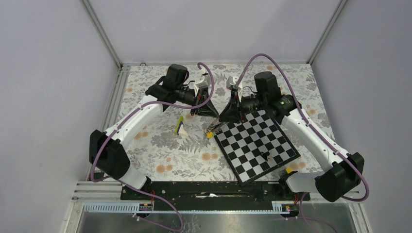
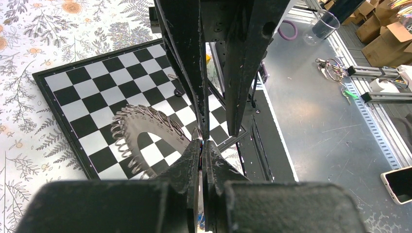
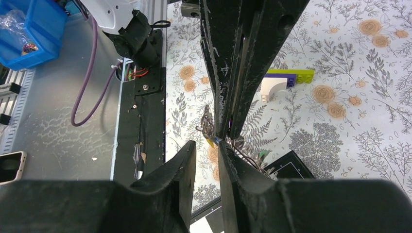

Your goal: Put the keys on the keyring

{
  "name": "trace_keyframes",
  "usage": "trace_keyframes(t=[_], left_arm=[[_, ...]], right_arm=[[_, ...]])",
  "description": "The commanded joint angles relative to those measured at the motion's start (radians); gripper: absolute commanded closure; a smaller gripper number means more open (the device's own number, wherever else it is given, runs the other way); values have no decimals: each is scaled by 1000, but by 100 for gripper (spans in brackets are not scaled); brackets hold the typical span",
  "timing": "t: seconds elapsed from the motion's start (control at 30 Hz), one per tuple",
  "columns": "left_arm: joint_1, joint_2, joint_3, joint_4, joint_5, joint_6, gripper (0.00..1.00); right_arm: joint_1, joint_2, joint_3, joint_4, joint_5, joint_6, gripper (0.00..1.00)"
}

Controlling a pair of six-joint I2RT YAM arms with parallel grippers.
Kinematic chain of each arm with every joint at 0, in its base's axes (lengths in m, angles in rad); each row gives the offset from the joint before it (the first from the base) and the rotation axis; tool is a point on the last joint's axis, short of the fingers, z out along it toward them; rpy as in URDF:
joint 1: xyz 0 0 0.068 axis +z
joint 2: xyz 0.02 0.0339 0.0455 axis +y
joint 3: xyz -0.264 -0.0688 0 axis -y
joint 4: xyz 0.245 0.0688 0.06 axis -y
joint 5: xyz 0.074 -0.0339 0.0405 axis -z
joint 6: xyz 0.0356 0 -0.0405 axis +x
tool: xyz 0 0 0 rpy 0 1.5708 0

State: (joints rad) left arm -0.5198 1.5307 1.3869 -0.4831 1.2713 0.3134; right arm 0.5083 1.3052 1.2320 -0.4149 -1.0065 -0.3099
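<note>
The keyring (image 2: 136, 124) is flat and grey with a coil-like rim. It stands tilted over the chessboard (image 2: 97, 92), its edge pinched in the left gripper (image 2: 203, 144). The keys (image 3: 212, 141) — yellow and green heads showing — cluster just beside it.

Centre: the left gripper (image 2: 203, 144) and the right gripper (image 3: 206, 144) meet tip to tip; nothing could pass between them.
Below the tips: the keyring (image 2: 145, 133), pinched by its rim in the left gripper, hangs tilted over the chessboard (image 1: 257, 143), and the keys (image 1: 214, 129) crowd the board's corner.
Left side: only the lime-and-white wedge (image 1: 180, 127) stands on the flowered cloth (image 1: 160, 150), with open cloth around it.
Board: a small black thing and a beige piece lie on the near squares.
Near right: the small yellow block (image 1: 290, 170) sits by the right arm's base.
</note>
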Motion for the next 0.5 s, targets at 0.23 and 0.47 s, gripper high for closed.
trace_keyframes(t=[0.23, 0.47], left_arm=[[-5, -61, -5, 54, 38, -3, 100], [-5, -53, 3, 54, 51, -5, 100]], right_arm=[[-18, -60, 12, -50, 100, -67, 68], [-37, -80, -11, -25, 116, -44, 60]])
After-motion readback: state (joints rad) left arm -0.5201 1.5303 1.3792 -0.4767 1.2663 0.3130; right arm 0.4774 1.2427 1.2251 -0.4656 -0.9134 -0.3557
